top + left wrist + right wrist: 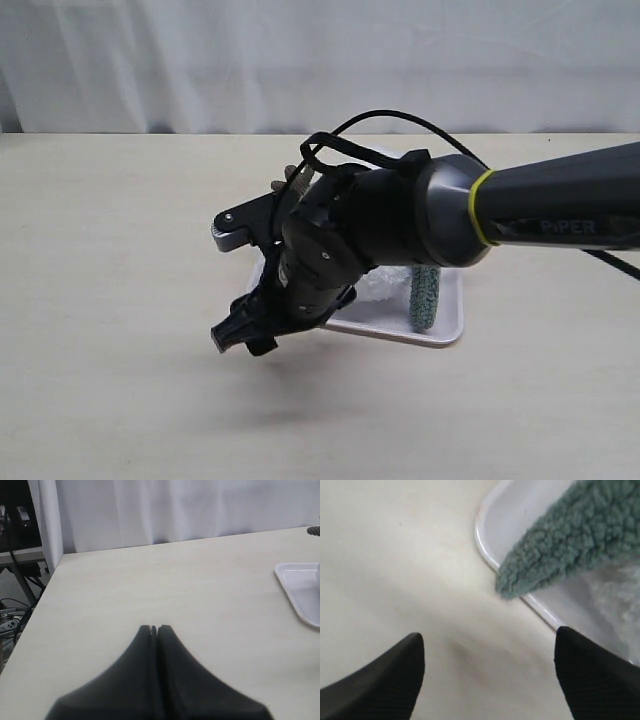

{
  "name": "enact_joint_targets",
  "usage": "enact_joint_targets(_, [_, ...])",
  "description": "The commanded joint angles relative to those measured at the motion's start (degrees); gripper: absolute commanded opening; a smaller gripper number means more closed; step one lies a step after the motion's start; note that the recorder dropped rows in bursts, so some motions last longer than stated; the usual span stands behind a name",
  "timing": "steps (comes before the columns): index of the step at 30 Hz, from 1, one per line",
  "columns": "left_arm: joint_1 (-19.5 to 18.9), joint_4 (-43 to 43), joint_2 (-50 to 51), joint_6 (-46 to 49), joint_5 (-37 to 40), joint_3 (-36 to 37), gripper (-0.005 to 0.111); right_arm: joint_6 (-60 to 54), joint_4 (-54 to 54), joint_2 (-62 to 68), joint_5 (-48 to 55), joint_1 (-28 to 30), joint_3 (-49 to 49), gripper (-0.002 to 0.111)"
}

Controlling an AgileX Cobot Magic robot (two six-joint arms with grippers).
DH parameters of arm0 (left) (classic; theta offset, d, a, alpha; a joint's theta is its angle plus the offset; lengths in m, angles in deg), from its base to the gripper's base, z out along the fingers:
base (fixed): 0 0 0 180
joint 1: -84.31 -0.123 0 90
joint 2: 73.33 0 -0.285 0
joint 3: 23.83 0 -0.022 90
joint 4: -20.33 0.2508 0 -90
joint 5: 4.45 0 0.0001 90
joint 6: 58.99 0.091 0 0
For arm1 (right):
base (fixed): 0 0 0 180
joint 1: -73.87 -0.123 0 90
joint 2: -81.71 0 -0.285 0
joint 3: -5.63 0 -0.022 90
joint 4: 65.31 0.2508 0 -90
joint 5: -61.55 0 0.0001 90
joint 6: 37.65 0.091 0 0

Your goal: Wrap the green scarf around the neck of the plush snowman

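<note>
Now your right jaws are spread wide, holding nothing, over the desk [395, 540] just beside the white tray [479, 535]. The green scarf [560, 550] lies in that tray, 1 end at its rim. Your left jaws are pressed together, empty.

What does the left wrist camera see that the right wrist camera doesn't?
Only the left wrist view shows the left claw, shut tight, plus the white curtain behind the table and some cables down beside it. Only the right wrist view shows the right claw, wide open, and the fuzzy green scarf with its tip poking over the rim of the white tray. Both views show the pale table and a piece of that tray.
</note>
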Motion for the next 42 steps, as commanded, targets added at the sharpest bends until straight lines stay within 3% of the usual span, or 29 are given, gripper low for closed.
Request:
enact_joint_targets(1, [-0.19, -0.03, -0.12, -0.16, -0.72, 0.19, 0.0, 12.7, -9.32, 1.35, -2.93, 0.09, 0.39, 0.069])
enact_joint_targets(8, [-0.19, -0.03, -0.12, -0.16, -0.72, 0.19, 0.0, 19.39, -13.71, 5.54, -12.66, 0.09, 0.28, 0.069])
enact_joint_targets(13, [-0.19, -0.03, -0.12, -0.16, -0.72, 0.19, 0.0, 30.66, -25.52, 7.21, -11.01, 0.09, 0.28, 0.069])
enact_joint_targets(16, [-0.19, 0.1, -0.12, -0.16, -0.72, 0.19, 0.0, 40.58, -35.63, 7.47, -11.28, 0.09, 0.28, 0.061])
enact_joint_targets(19, [-0.19, 0.1, -0.12, -0.16, -0.72, 0.19, 0.0, 41.7, -38.62, 7.7, -11.38, 0.09, 0.28, 0.048])
enact_joint_targets(26, [-0.19, 0.1, -0.12, -0.16, -0.72, 0.19, 0.0, 38.24, -39.12, 7.7, -11.0, 0.09, 0.28, 0.004])
enact_joint_targets(30, [-0.19, 0.1, -0.12, -0.16, -0.72, 0.19, 0.0, 34.37, -37.75, 6.86, -7.92, -0.02, 0.28, 0.004])
enact_joint_targets(42, [-0.19, 0.1, -0.12, -0.16, -0.72, 0.19, 0.0, 8.25, -20.91, 3.58, 4.06, -0.02, 0.28, 0.004])
